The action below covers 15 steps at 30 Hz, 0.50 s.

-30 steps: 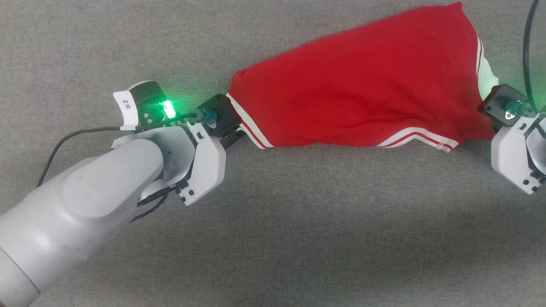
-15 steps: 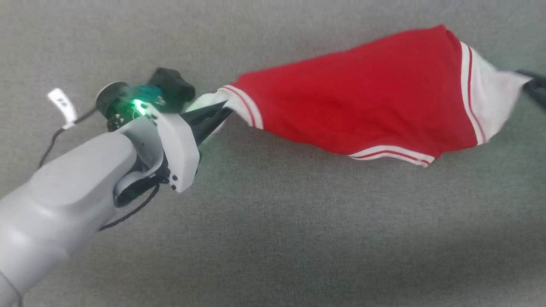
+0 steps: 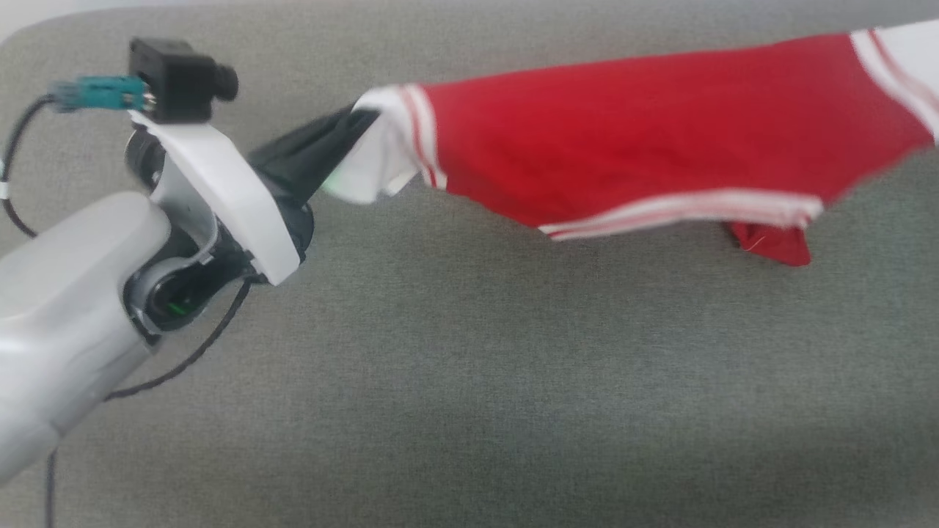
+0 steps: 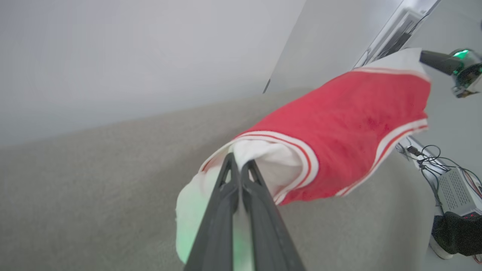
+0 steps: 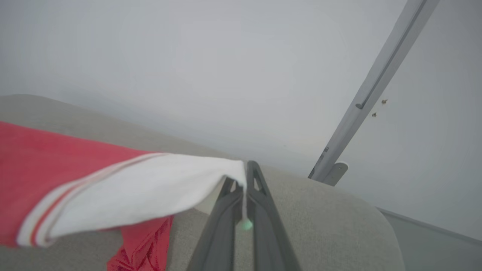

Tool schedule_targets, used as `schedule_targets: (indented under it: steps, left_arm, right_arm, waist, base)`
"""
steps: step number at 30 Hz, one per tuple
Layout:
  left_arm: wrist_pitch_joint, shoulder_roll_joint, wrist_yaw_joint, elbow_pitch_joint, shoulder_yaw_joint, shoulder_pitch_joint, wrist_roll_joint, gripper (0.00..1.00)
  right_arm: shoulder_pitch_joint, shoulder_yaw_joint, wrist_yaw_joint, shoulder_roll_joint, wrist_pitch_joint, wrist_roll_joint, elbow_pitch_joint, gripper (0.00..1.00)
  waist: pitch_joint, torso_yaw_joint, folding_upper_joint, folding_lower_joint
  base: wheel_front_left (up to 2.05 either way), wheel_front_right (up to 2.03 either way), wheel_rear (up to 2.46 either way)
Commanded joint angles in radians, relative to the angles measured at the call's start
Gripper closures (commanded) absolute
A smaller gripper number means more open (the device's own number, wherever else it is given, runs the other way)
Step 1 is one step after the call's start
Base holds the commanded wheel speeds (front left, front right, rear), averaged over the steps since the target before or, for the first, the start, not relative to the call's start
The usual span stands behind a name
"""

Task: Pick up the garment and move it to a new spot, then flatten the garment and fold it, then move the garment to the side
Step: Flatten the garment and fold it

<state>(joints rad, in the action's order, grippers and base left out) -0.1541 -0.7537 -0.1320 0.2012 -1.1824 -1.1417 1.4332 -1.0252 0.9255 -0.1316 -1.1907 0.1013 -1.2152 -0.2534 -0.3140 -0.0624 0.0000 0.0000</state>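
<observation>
Head view. Item: garment (image 3: 623, 139), a red T-shirt with white sleeve ends and red-and-white stripe trim. It is held up over the grey cloth-topped desk (image 3: 469, 381) and stretched from centre-left to the right edge, on the far side of the scene. Left gripper (image 3: 363, 119): dark fingers pressed together on the white left sleeve end. The right sleeve end runs out past the right edge. A red fold hangs lowest at the right, under the striped hem; contact with the desk cannot be told. Pale forearm (image 3: 66, 330) at the near left, carrying a black camera block (image 3: 176, 81), a teal plug (image 3: 99, 94) and a black cable (image 3: 187, 359) at the wrist. Left wrist view. Two fingers (image 4: 218, 226) lie side by side, tips shut on bunched white sleeve cloth. The red body spans away to the right gripper (image 4: 425, 58), which pinches the opposite white end and has a green light at its base. Desk below, pale wall (image 4: 113, 56) beyond, grey box (image 4: 455, 192) with wires past the desk's edge. Right wrist view. Fingers (image 5: 263, 210) closed narrow, with a thin edge of white sleeve cloth clamped between the tips. Sleeve and striped trim extend left, and the red fold droops beneath toward the desk. Grey slanted post (image 5: 376, 90) against the wall beyond the desk.
</observation>
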Motion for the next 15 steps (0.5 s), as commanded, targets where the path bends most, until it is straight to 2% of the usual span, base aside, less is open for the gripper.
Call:
schedule_targets:
  steps: [1, 7, 11, 15]
  left_arm:
    - [0.033, 0.005, 0.003, 0.026, -0.022, -0.005, 0.005, 1.00]
    - [0.286, 0.070, 0.002, 0.144, -0.084, -0.014, 0.032, 1.00]
    - [0.279, 0.120, 0.002, 0.180, -0.017, -0.069, 0.118, 1.00]
    - [0.255, 0.120, 0.002, 0.192, 0.066, -0.136, 0.160, 1.00]
  right_arm:
    - [0.016, -0.005, 0.002, 0.024, -0.019, -0.020, -0.030, 1.00]
    - [-0.027, 0.004, 0.002, 0.136, -0.132, -0.032, -0.184, 1.00]
    - [-0.101, -0.009, 0.002, 0.206, -0.161, -0.007, -0.235, 1.00]
    - [-0.199, -0.040, 0.002, 0.268, -0.166, 0.001, -0.299, 1.00]
  waist:
    - [-0.005, -0.004, 0.0000, 0.0000]
    - [-0.038, -0.012, 0.0000, 0.0000]
    - [-0.073, -0.005, 0.0000, 0.0000]
    - [-0.106, 0.006, 0.0000, 0.0000]
  base:
    - [0.00, 0.00, 0.00]
    - [0.00, 0.00, 0.00]
    - [0.00, 0.00, 0.00]
    - [0.00, 0.00, 0.00]
